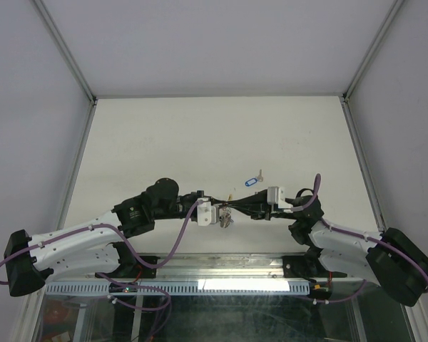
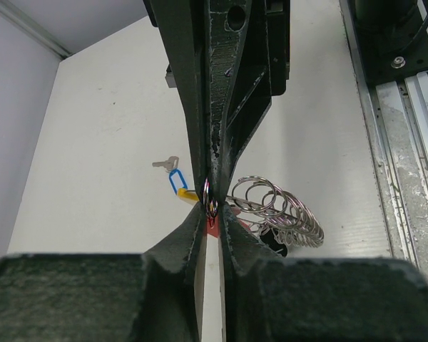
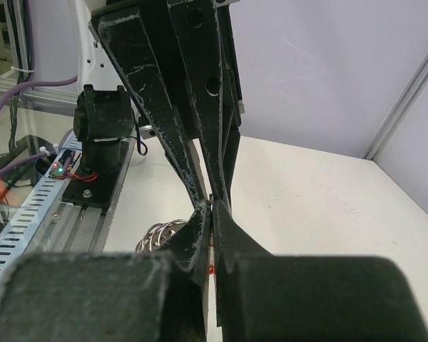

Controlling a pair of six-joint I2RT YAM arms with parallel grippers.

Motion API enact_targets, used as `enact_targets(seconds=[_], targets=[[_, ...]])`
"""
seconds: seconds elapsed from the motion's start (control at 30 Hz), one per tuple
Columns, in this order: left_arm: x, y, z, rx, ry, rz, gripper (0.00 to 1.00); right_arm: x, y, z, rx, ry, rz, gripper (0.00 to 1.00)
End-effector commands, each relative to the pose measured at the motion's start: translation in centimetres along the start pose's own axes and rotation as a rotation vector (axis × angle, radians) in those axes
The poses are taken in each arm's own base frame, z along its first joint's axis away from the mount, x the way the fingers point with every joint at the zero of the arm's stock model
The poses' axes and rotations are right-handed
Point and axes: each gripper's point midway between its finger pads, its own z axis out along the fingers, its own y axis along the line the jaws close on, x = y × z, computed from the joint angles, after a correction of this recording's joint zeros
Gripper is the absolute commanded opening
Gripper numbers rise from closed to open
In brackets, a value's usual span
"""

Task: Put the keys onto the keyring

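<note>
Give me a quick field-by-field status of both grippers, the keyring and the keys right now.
left gripper: nearly shut, tips pinching the keyring, which is seen edge-on
right gripper: shut, tip to tip with the left, apparently on the same ring
hanging keys: cluster of silvery loops beside the pinch, with a red tag and a black tag below
loose key: blue tag, lying on the table just beyond the grippers, not held
</note>
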Motion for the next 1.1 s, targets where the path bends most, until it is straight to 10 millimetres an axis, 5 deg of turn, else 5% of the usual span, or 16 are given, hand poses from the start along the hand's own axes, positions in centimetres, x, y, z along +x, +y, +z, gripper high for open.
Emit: enact_targets(seconds=[0.0, 0.23, 0.53, 1.07], targets=[[-1.8, 0.1, 0.2, 0.004, -0.074, 0.004, 0.02, -2.3, -0.4, 0.7, -0.006, -0.069, -0.065, 0.00], [-1.8, 1.0, 0.0, -0.047, -0.056, -0.013, 0.00, -2.0, -0.4, 0.5, 0.000, -0.058, -0.063, 0.01], [0.4, 1.4, -0.8, -0.022, 0.106, 0.054, 0.00, -1.2, -2.1, -0.6, 0.128, 0.015, -0.078, 0.31], [2.8, 5.1, -3.1, 0.096, 0.544, 0.258, 0.00, 0.9, -2.8, -1.6, 0.198, 0.121, -0.021, 0.36]])
